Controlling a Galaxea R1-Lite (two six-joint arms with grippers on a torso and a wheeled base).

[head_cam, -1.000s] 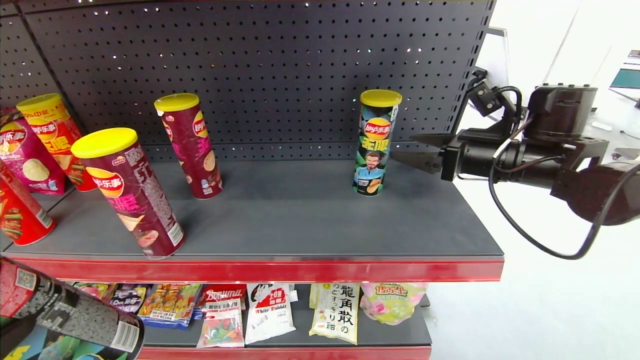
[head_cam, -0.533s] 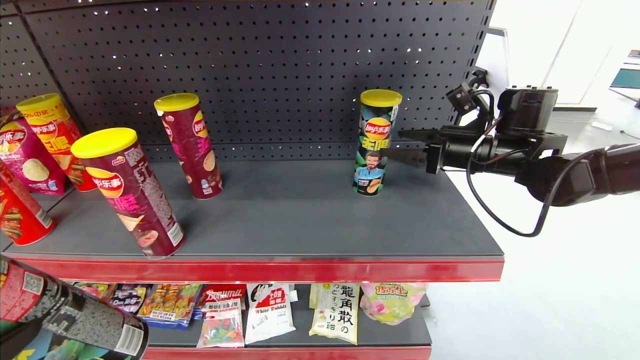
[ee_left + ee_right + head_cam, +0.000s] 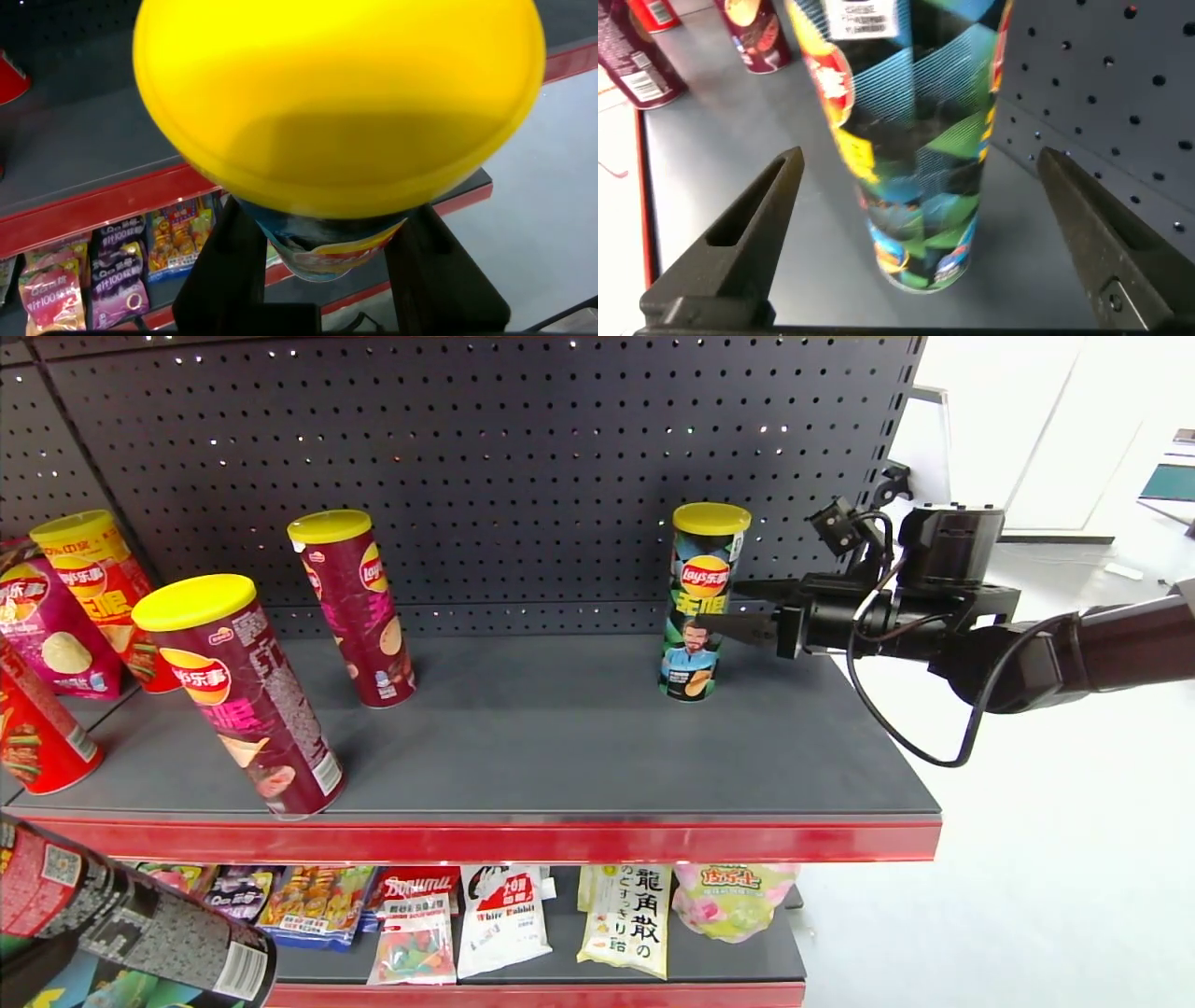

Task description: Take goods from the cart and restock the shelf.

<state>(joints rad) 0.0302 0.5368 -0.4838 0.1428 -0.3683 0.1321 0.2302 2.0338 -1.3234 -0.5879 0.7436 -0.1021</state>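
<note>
Currently, right gripper (image 3: 724, 605), jaws released, straddles the upright green can (image 3: 707, 560) at centre right; left gripper (image 3: 327, 275) grasps a yellow-lidded can (image 3: 336, 93).

The grey shelf (image 3: 579, 747) carries a green can (image 3: 702, 607) upright near its back-right corner, a maroon can (image 3: 355, 611) mid-back, and a second maroon can (image 3: 241, 695) at the front-left edge.

The right arm (image 3: 1120, 639), at the frame's right, is a glossy dark tube with black cylindrical housings. A thin black cable (image 3: 943, 764) loops under it; a small camera (image 3: 837, 523) sits on top. The right claw (image 3: 719, 604) has tapered black fingers, the left claw (image 3: 332, 280) flat black ones.
</note>
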